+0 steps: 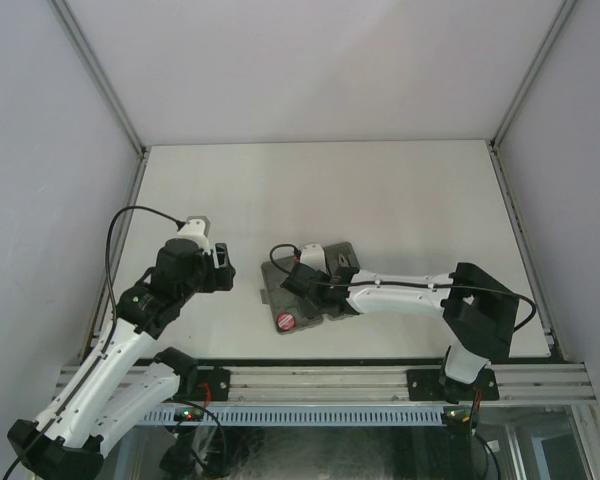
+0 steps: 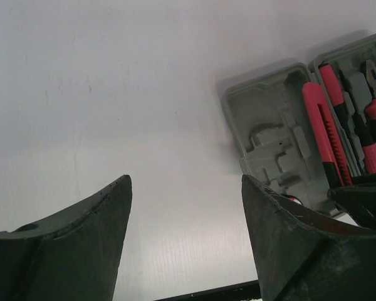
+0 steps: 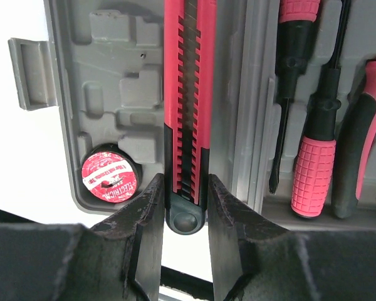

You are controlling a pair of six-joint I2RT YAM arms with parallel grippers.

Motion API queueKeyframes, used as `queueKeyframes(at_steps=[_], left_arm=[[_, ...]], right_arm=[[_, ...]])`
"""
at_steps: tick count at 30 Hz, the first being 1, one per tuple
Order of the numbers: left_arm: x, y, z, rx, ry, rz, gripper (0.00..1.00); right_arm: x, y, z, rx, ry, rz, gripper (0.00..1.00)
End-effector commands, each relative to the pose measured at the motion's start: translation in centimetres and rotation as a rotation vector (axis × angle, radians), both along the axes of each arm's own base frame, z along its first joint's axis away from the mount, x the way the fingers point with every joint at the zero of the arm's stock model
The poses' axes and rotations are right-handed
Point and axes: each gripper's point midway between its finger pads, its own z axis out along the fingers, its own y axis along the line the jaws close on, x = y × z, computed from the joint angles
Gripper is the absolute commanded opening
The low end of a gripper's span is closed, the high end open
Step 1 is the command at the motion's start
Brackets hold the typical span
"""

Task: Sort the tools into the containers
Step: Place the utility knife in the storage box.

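Overhead view: a white table point(image 1: 380, 200) w/ two robot arms at its near edge. A grey rounded-corner plastic case point(image 2: 269, 144) lies open near the table's front centre, its two moulded halves side by side. The R arm reaches in from the right and bends down over the case. The L arm stands just left of it, not touching.

R wrist view: the right fingers point(image 3: 144, 232) are closed on the black end of a slim red-and-black utility knife point(image 3: 188, 94), one finger against each side. The knife lies lengthwise in the case's left half, beside the hinge. Its black end reaches just past the near rim; cannot tell if it is fully seated. In the corner recess left of it sits a black tape roll point(image 3: 111, 174) w/ a red label. The other half holds two red-handled screwdrivers point(image 3: 313, 169) side by side. Red-handled pliers point(image 3: 366, 125) lie at far right, partly cut off by the frame edge.

L wrist view: the left fingers point(image 2: 81, 251) are spread wide over the table, only bare surface showing between them. Case & tools appear at upper right.
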Motion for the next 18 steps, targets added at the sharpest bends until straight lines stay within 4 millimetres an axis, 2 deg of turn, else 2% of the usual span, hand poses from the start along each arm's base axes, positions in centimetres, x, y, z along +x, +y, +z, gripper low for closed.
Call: queueKeyframes(at_steps=[1,13,18], left_arm=[[0.9,-0.5,2.3,-0.042,-0.066,-0.003,0.75],[0.9,-0.4,2.2,-0.036,-0.061,0.006,0.75],[0.9,-0.3,2.1,-0.031,-0.056,0.007,0.75]], right_arm=[[0.5,0.5,1.0,0.005,-0.005,-0.031,0.05],[-0.1,0.3,-0.9,-0.029,0.054,-0.022,0.12],[0.0,0.2,-0.7,-0.030,0.047,-0.027,0.27]])
